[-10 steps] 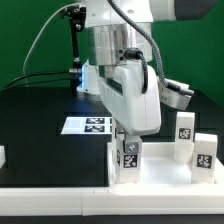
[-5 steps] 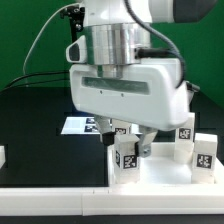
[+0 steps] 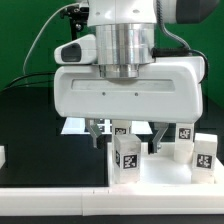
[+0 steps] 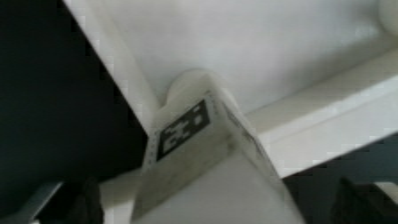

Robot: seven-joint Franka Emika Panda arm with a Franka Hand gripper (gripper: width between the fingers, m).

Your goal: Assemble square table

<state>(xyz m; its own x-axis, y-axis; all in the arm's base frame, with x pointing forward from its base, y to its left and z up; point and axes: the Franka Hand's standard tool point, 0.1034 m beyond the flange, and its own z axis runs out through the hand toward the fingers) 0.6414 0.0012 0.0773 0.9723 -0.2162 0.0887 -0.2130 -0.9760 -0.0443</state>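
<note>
We see a leg (image 3: 126, 156) standing upright on the white top (image 3: 160, 176), directly below our spread claw (image 3: 124, 128), its long axis vertical between the fingers (image 3: 157, 136).

The gripper (image 3: 126, 128) hangs low over the square top (image 3: 160, 172) at the front of the bench, and its wide body blocks the way from above. Directly below it stands one leg (image 3: 127, 157) (image 4: 199, 150). Two more legs (image 3: 184, 138) (image 3: 204, 152) close the top's right edge. The marker board (image 3: 76, 126) lies flat behind. The black surface (image 3: 40, 130) toward the bench's left edge is open.
</note>
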